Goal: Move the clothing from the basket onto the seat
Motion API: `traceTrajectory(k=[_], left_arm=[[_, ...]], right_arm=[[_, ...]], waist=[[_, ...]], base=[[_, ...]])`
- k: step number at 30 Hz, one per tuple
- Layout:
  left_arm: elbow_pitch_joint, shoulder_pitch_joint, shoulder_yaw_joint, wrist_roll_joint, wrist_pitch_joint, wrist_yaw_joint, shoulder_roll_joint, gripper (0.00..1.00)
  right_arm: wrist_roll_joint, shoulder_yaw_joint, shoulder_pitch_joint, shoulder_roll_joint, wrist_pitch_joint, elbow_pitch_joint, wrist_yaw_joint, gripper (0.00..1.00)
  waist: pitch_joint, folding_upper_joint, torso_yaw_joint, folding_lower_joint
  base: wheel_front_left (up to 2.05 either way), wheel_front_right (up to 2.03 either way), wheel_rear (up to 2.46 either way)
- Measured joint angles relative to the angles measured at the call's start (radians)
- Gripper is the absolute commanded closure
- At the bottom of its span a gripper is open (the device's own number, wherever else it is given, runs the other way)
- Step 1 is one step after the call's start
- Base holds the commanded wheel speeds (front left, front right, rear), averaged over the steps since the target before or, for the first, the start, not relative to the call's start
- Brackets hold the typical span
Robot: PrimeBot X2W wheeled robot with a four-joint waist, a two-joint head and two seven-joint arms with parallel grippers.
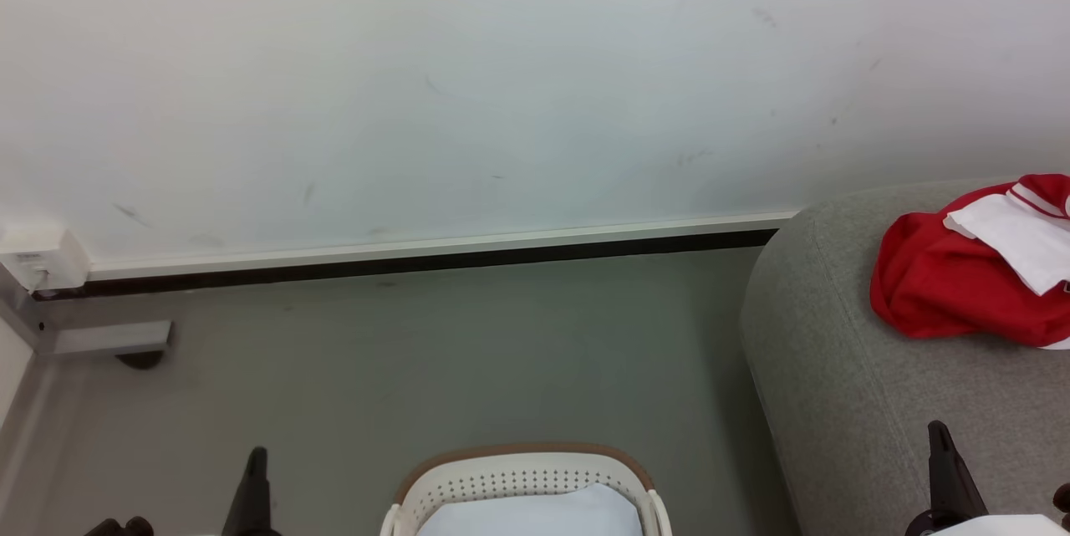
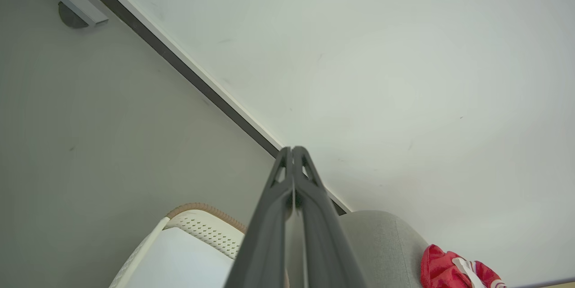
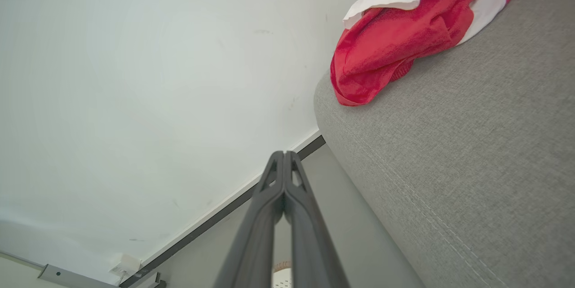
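- Grippers sit nearest to us. The left gripper [image 2: 293,151] has its two dark fingers [image 2: 269,216] pressed together with nothing between them. The right gripper [image 3: 284,155] is likewise closed tip to tip on nothing.
- Between them, at the bottom of the head view, we see the far end of the basket [image 1: 522,454]. The part of its inside that we can see holds a plain white sheet [image 1: 535,511], and we cannot tell whether any red lies lower down.
- Beyond the basket runs bare grey floor [image 1: 418,352]. To our right rises the rounded corner of the seat [image 1: 836,402], near the basket but apart from it.
- Further back on the seat lies the clothing [image 1: 945,302], a crumpled red heap with white panels folded over its top, close to the seat's rounded edge.
- We judge it light, soft and limp: it will drape and trail when lifted, not slide or break. If it needs shifting, we would pinch a raised fold at the heap's crest, where the cloth bunches thick, not a flat single layer.
- Farthest off stands the white wall [image 1: 501,84] with its dark skirting line [image 1: 418,262].
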Motion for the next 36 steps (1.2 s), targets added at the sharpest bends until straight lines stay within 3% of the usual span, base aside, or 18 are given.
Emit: traceTrajectory(k=[36], left_arm=[[-0.037,-0.039,0.009,-0.396,0.102,-0.009,0.0,1.0]], right_arm=[[0.432,-0.022,-0.017,-0.003,0.102,-0.056,0.0,1.0]], waist=[[0.009,0.0,0.005,0.0]], base=[[0.0,0.0,0.0]])
